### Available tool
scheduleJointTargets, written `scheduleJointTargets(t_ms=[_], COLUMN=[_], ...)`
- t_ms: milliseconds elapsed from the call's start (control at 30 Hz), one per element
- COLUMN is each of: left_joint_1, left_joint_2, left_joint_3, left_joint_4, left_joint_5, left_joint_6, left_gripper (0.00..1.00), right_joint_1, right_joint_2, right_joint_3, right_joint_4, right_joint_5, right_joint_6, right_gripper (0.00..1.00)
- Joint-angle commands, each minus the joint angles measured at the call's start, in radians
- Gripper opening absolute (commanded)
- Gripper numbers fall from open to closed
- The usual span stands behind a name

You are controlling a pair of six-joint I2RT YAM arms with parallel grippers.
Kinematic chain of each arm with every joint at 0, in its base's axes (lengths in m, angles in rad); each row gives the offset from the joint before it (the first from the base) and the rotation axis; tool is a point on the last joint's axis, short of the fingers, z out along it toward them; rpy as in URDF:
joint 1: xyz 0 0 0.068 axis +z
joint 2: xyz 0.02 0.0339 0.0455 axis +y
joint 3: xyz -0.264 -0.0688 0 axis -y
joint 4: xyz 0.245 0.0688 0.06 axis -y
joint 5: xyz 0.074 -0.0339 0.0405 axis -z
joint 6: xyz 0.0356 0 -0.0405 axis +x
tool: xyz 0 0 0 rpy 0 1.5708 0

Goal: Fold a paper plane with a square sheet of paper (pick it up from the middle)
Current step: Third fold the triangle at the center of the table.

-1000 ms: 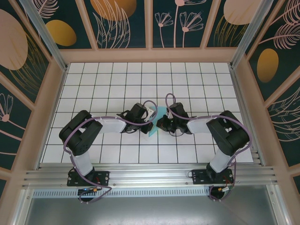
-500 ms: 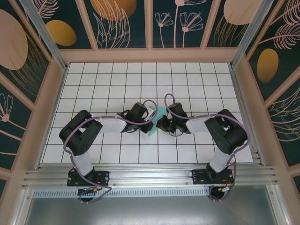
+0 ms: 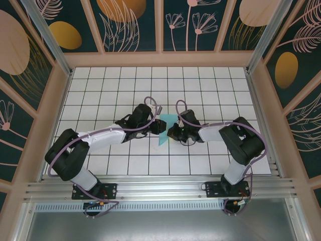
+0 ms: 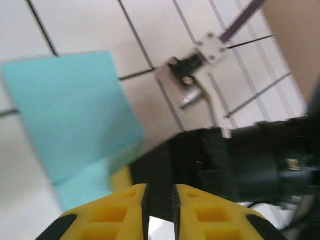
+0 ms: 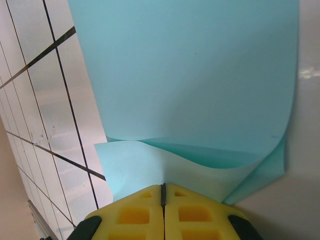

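The square sheet of paper (image 3: pixel 164 134) is light cyan, bent double and lying on the tiles at the table's middle. In the right wrist view the sheet of paper (image 5: pixel 190 75) curls in two layers straight ahead, and its near edge runs into my right gripper (image 5: pixel 163 186), which is shut on it. In the top view the right gripper (image 3: pixel 172 133) sits at the sheet's right side. My left gripper (image 3: pixel 159 125) is at the sheet's left edge. Seen from the left wrist, the left gripper (image 4: pixel 160 192) is open by a narrow gap with nothing in it, and the paper (image 4: pixel 70 110) lies off to its left.
White gridded tabletop (image 3: pixel 115 90) with a wooden frame and patterned walls around it. The right arm's black wrist body (image 4: pixel 250 155) is close in front of the left fingers. A purple cable (image 3: pixel 150 103) loops above the left wrist.
The left jaws have parted a little and stand off the paper. The left arm has stretched out, its elbow swinging down and left. The right arm has barely moved.
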State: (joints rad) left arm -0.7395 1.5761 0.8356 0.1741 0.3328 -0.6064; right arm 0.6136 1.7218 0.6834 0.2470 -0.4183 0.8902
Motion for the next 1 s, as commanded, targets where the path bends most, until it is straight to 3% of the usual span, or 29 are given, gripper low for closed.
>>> scheduleJointTargets(t_ms=[0, 300, 600, 967], left_joint_1=[0.003, 0.001, 0.001, 0.001], left_joint_2=[0.019, 0.132, 0.208, 0.101], left_joint_3=[-0.067, -0.087, -0.034, -0.105], left_joint_4=[0.138, 0.225, 0.082, 0.106], left_joint_5=[0.185, 0.281, 0.173, 0.100], left_joint_6=[-0.197, -0.270, -0.204, -0.224], left_gripper=[0.21, 0.23, 0.21, 0.04], right_joint_1=[0.006, 0.008, 0.007, 0.008], right_joint_2=[0.040, 0.048, 0.054, 0.061], right_joint_3=[-0.007, -0.007, 0.002, 0.010], right_joint_4=[-0.074, -0.069, -0.072, -0.076], right_joint_5=[0.075, 0.076, 0.075, 0.079], right_joint_6=[0.015, 0.020, 0.016, 0.018], right_gripper=[0.08, 0.08, 0.08, 0.08])
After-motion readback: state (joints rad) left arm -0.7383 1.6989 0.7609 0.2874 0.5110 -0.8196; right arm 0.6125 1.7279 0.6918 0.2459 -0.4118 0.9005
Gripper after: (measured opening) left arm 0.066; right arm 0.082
